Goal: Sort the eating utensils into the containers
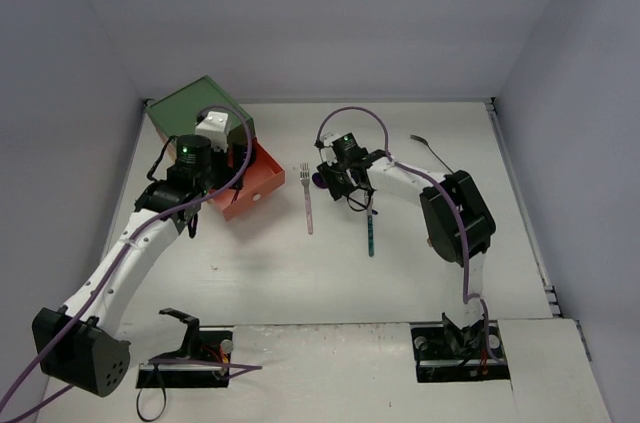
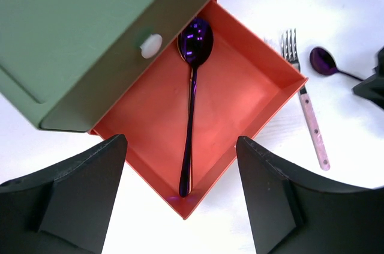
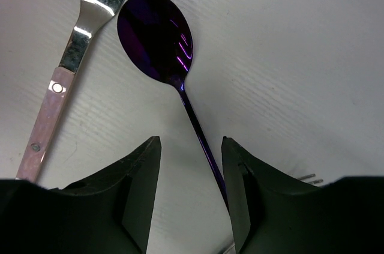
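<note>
Counter: white and matte, boxed in by pale grey walls, with both arms bolted at its near edge.
Landmark: the orange-red drawer (image 2: 240, 92), pulled out of the green-topped chest (image 1: 200, 108); a white knob (image 2: 150, 45) sits on the green front above it.
Inside the drawer: one purple spoon (image 2: 192, 104) lies on the diagonal, bowl toward the chest.
Left fingers (image 2: 72, 194): spread wide and empty, hanging over the drawer's near corner.
Loose spoon (image 3: 156, 32): also purple, flat on the counter to the right of the drawer. Its bowl is just beside the tines of a pink-handled fork (image 3: 51, 104), which lies between it and the drawer.
Right fingers (image 3: 132, 206): spread apart, low over the loose spoon, straddling its thin handle; the handle runs closer to one finger than the other and nothing is pinched yet.
Farther from the drawer: a teal utensil (image 1: 370, 233) beyond the fork toward the arms, and a silver utensil (image 1: 432, 151) well apart at the far right.
Step in hand: likely the grasp of the loose spoon, bound for the drawer that holds its match.
Next move calls for: centring on the handle, reaching right down to the counter, closing firmly on a slim, slippery stem, then lifting clear of the fork. The left arm over the drawer may crowd the drop.
</note>
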`<state>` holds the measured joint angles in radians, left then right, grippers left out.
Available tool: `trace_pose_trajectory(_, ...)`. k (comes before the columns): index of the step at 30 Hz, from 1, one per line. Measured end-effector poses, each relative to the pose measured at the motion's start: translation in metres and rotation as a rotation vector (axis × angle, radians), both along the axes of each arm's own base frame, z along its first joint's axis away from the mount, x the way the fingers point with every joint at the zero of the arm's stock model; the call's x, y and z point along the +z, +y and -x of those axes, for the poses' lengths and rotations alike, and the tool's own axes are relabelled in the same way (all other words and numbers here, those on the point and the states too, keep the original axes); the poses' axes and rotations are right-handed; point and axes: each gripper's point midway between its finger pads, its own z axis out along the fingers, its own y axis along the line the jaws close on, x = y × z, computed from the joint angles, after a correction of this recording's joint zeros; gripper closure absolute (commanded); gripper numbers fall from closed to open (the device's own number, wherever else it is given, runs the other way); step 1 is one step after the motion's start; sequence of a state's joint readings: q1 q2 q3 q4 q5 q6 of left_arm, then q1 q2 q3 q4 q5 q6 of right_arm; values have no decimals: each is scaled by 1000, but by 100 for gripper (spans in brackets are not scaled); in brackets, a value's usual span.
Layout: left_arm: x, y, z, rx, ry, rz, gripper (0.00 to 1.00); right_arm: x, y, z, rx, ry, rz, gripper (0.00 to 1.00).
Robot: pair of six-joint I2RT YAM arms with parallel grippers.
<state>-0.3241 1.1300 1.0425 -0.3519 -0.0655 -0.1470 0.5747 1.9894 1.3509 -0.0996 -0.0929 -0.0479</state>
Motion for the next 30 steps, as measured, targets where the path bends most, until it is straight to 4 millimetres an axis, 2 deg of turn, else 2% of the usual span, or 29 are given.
trace_pose_trajectory(3,9,2,2,8,-34,11,29,-14,0,-1,6,24,17,64)
trace_pose_trajectory(7,14,3,3,14,-53,18,29,-16,4,-6,14,23,8,74)
trace_pose_trajectory(13,14,3,3,18,-53,22,29,-16,10,-12,28,19,-3,100)
trace_pose_trajectory(23,12,4,5,19,-63,28,29,-14,21,-39,3,6,-43,100)
trace_pose_trajectory(30,15,-1,3,-1,-76,45,29,1,-7,-72,-147,10,-106,100)
